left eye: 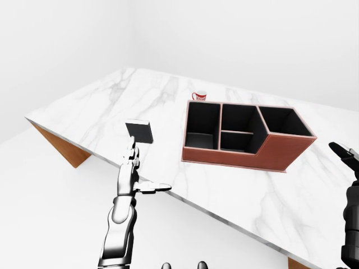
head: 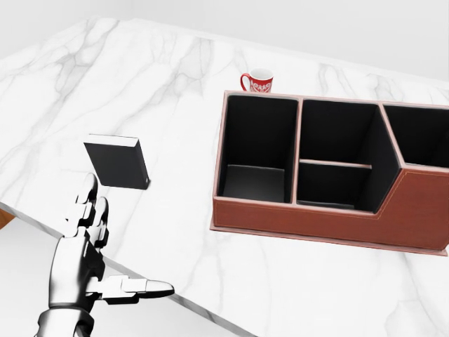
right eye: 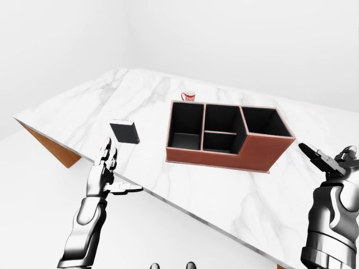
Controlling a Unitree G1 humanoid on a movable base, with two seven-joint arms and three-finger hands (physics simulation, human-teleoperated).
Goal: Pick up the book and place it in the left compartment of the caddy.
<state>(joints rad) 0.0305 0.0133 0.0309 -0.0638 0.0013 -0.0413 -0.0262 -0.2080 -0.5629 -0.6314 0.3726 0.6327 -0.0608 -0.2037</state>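
Both robot hands released: left [head: 88, 246], right [right eye: 331, 168]; book [head: 117, 162] upright beside caddy [head: 330, 214].

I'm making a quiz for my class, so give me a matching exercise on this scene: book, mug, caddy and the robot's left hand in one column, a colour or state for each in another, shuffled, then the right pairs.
Things:
1. book
2. mug
3. caddy
4. left hand

Colour or state:
A. red with a white pattern, standing on the table just above the caddy in the head view
B. silver metal, fingers open, holding nothing
C. black, standing upright on the marble table, left of the caddy
D. reddish-brown outside, black compartments with no items inside

Pairs: 1-C, 2-A, 3-D, 4-B
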